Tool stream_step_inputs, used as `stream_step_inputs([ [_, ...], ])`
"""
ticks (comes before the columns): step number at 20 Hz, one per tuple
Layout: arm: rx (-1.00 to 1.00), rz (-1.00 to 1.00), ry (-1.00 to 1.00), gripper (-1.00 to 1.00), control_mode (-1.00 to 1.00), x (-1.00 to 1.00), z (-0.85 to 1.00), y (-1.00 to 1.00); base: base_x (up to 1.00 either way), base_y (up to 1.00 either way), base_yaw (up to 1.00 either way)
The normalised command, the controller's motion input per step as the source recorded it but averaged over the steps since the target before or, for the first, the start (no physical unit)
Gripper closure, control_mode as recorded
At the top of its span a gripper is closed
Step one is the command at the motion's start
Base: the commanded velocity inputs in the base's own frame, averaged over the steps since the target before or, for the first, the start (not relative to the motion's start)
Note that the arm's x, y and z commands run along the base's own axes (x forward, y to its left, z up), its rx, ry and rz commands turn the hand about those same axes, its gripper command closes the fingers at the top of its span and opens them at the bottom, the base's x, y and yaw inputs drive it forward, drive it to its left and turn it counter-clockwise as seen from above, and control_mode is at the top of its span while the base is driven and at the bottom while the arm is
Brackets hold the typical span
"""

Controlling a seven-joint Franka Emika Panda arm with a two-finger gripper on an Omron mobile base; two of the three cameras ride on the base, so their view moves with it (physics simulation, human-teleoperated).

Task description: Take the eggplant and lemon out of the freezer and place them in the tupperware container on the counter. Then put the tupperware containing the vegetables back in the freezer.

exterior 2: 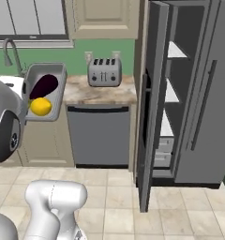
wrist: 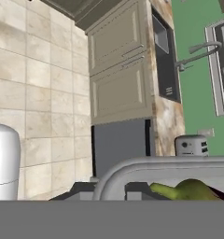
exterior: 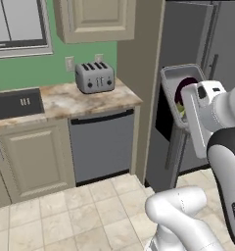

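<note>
Final step in hand: tupperware container (exterior 2: 45,92) carried aloft, hand (wrist: 115,190) grasping its rim, eggplant (exterior 2: 44,85) and lemon (exterior 2: 41,106) inside. Next: swinging toward open freezer (exterior 2: 173,93), onto a shelf.

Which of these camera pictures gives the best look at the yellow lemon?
The right base view: the lemon sits whole and bright in the tupperware container, below the eggplant. In the left base view the arm hides it completely. The hand view catches just a dull, greenish-yellow edge inside the container's rim.
</note>
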Motion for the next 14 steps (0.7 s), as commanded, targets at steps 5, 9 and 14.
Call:
stream_step_inputs([
  [5,0.0,0.0,0.0,1.0,1.0,0.0,0.0,0.0,0.0,-0.69,0.02],
  [9,0.0,0.0,0.0,1.0,1.0,0.0,0.0,0.0,-0.1,-0.78,0.02],
  [14,0.0,0.0,0.0,1.0,1.0,0.0,0.0,0.0,-0.22,-0.67,0.02],
])
